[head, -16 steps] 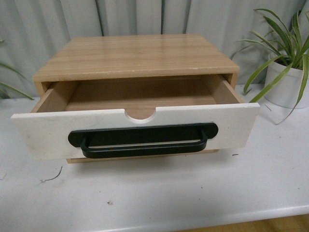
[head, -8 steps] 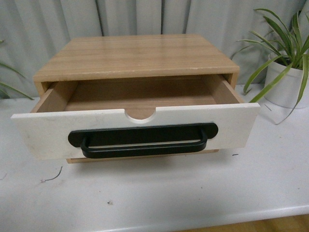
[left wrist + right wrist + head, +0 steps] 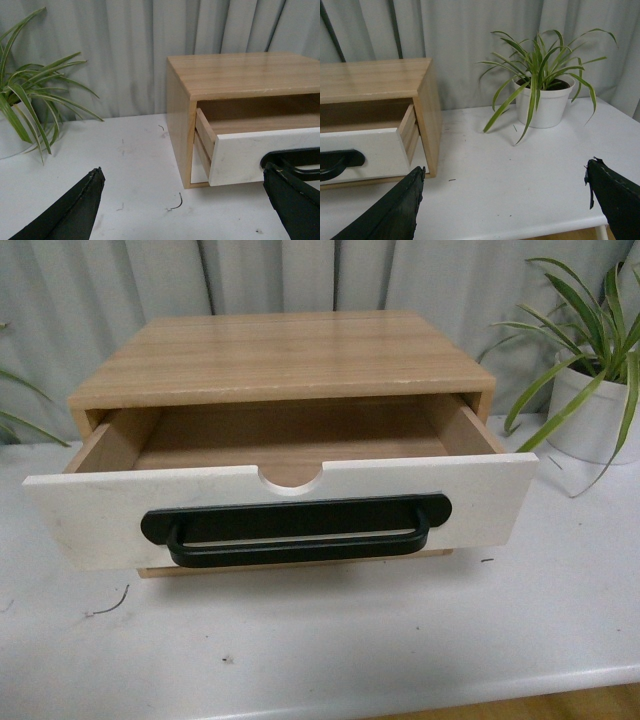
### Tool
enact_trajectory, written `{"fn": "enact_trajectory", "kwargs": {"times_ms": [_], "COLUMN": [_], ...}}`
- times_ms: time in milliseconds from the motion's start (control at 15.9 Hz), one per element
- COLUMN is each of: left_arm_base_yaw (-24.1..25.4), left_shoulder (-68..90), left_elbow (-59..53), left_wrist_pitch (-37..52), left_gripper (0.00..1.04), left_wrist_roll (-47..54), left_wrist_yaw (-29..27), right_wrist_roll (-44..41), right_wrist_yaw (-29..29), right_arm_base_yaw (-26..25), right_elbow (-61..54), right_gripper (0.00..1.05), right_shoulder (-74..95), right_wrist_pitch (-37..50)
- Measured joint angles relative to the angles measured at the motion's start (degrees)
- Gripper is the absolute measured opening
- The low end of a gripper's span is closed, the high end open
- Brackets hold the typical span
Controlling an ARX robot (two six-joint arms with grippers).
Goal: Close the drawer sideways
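The drawer (image 3: 90, 515) stands pulled out of a light wood cabinet (image 3: 280, 355). It has a white front panel, a long black bar handle (image 3: 295, 530) and a half-round notch in its top edge; its inside is empty. Neither gripper shows in the front view. My left gripper (image 3: 182, 200) is open and empty, low over the table beside the drawer's left end (image 3: 240, 155). My right gripper (image 3: 502, 200) is open and empty, over the table beside the drawer's right end (image 3: 375, 152).
The cabinet sits on a white table (image 3: 350, 640) before grey curtains. A potted plant in a white pot (image 3: 595, 415) stands at the right, also in the right wrist view (image 3: 545, 102). Another plant (image 3: 25, 110) stands at the left. The table's front edge (image 3: 450, 685) is close.
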Motion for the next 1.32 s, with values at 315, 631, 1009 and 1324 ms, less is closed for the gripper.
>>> {"fn": "enact_trajectory", "kwargs": {"times_ms": [315, 631, 1009, 1324], "left_arm_base_yaw": [0.0, -13.6, -23.1, -21.2], "left_shoulder": [0.0, 4.7, 31.1, 60.7], "left_elbow": [0.0, 2.1, 2.7, 6.5], "left_wrist_pitch": [0.0, -4.5, 13.2, 32.1], "left_gripper": [0.98, 0.98, 0.98, 0.98], "left_wrist_roll": [0.0, 0.5, 32.2, 48.8], "left_wrist_yaw": [0.0, -12.8, 0.0, 3.1], "right_wrist_roll": [0.0, 15.3, -15.7, -27.0], "right_wrist_yaw": [0.0, 5.9, 2.9, -0.7], "right_arm_base_yaw": [0.0, 7.9, 26.0, 26.7], "right_elbow": [0.0, 7.0, 16.7, 21.7], "right_gripper": [0.98, 0.98, 0.98, 0.98], "right_shoulder": [0.0, 14.5, 44.5, 61.8], "right_wrist_pitch": [0.0, -10.3, -7.6, 1.3]}}
